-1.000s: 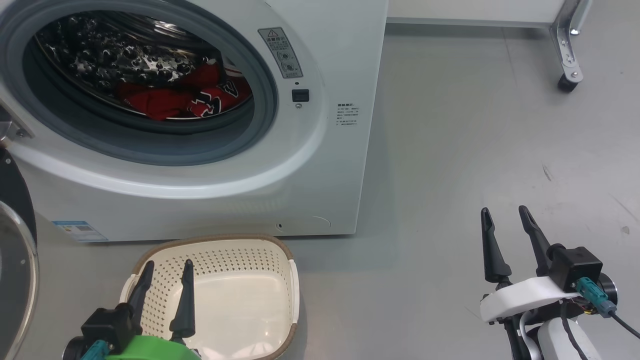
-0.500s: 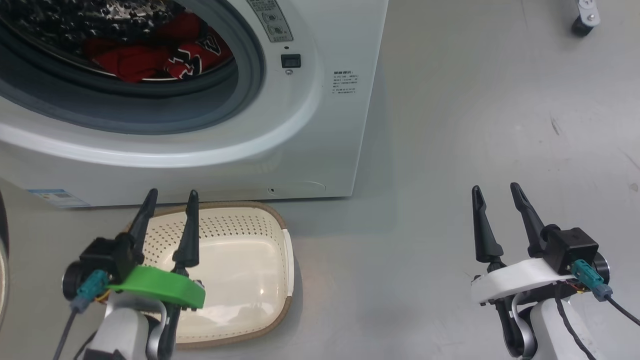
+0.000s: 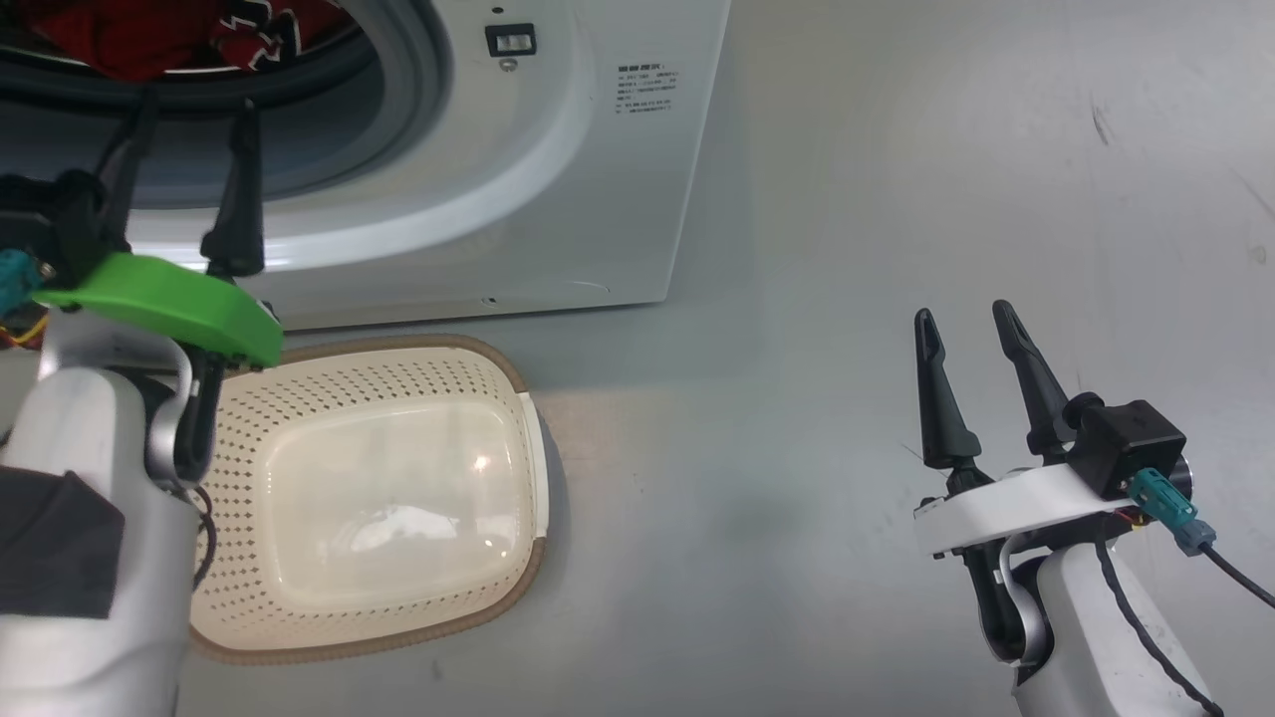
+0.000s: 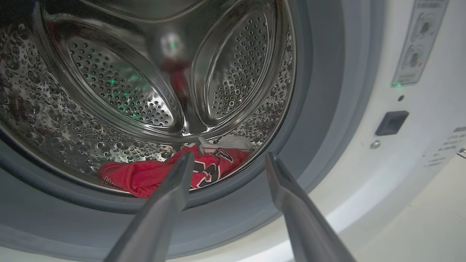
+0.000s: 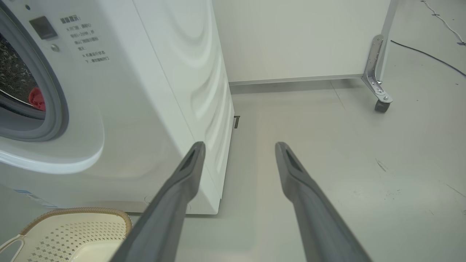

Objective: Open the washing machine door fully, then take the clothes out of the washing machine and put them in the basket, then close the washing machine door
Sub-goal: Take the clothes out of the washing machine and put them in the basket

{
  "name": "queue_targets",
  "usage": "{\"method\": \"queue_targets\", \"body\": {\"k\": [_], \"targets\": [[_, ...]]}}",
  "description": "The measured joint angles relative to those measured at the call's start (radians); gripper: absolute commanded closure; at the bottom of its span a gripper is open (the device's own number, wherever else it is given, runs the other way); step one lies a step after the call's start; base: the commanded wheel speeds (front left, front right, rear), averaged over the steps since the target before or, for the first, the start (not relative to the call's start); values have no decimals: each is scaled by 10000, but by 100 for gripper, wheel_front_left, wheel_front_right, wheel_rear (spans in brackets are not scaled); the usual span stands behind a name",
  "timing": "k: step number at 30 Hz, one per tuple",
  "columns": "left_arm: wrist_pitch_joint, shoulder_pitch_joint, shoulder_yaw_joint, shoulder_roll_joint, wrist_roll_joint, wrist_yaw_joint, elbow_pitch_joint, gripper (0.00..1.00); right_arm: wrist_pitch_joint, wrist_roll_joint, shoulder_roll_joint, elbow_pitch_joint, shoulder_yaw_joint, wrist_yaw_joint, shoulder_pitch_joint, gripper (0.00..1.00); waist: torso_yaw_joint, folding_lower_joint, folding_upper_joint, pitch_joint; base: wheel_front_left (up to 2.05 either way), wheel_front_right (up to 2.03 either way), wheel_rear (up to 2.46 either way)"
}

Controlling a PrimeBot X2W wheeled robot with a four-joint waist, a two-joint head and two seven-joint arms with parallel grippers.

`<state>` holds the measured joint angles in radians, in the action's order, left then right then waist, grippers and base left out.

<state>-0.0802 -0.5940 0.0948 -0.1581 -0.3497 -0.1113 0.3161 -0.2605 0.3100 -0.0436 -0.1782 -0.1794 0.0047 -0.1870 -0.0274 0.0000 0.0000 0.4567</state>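
Red jersey clothes [image 4: 145,176], black-and-white number print, some white fabric: low heap on the bottom of the perforated steel drum [image 4: 120,91], lower centre of the left wrist view; long axis runs left to right along the front lip.
White front-loading washing machine [image 3: 558,199]: upper left of the head view; mouth with grey rubber gasket [image 3: 398,110] uncovered.
Cream perforated plastic basket [image 3: 379,478]: lower left, on the grey floor [image 3: 847,199] just before the machine, mouth up.
Left gripper [image 3: 196,100]: raised before the mouth's lower rim, fingers pointing into the drum toward the clothes; released, grasping nothing.
Right gripper [image 3: 962,312]: lower right, over bare floor, fingers pointing up-frame; released, empty.
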Motion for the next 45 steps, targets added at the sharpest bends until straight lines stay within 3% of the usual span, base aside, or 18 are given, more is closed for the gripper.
{"method": "queue_targets", "body": {"k": [17, 28, 45], "targets": [[2174, -2628, -362, -945, -376, -82, 1308, 0, 0, 570, -17, 161, -593, -178, -580, 0, -1012, 1, 0, 1475, 0, 0, 0], [3825, -4199, -903, -1488, -1275, -82, 1622, 0, 0, 1087, -19, 453, -1133, -430, -1159, 0, -1563, 1, 0, 2462, 0, 0, 0], [5473, -5074, -899, -2305, -1321, -77, 2428, 0, 0, 1406, -17, 476, -1417, -604, -1556, 0, -2198, 1, 0, 3278, 0, 0, 0]]}}
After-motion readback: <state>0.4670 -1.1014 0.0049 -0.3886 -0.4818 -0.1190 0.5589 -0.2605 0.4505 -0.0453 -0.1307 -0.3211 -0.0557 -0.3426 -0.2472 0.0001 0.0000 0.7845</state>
